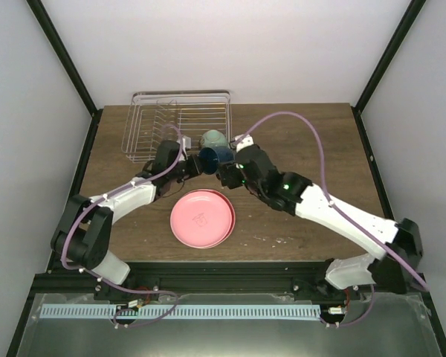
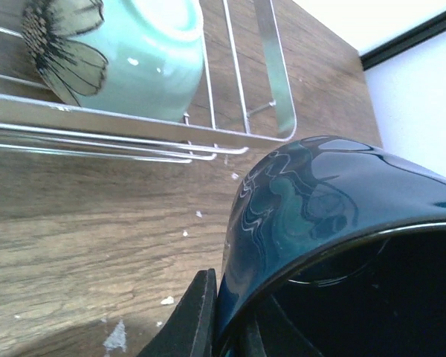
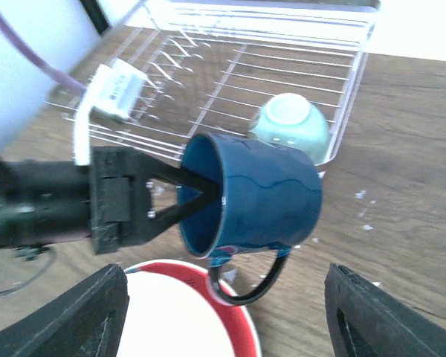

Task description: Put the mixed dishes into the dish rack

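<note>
Left gripper (image 3: 208, 192) was clamped on the cup (image 3: 260, 201), pinching the rim with one finger inside the mouth and one outside. The cup hung off the table (image 1: 297, 134) on its side. Its long axis was roughly level, its mouth faced back toward the left arm, and its handle hung down. Right gripper (image 3: 224, 269) was released, with its fingers spread wide on either side above the cup and not touching it, so the left arm alone carried the load. The rack (image 1: 156, 119) lay just beyond the cup and off to the left. Its near right corner was just beside the cup, and both arms were close to it. The bowl (image 1: 212, 138) appeared to sit already inside that near right corner, directly beyond the cup, so the straight-ahead spot looked taken. My read: the free wire floor was further left, so the coming move called for a lift over the near wall and then a shift leftward past the bowl. The cup would also need turning off its side before it was set down. The hanging handle looked like the part most likely to snag the top wire. The right arm looked best kept clear. The pink plate (image 1: 201, 218) lay flat on the table nearer the bases, well apart from the rack and not yet loaded.
</note>
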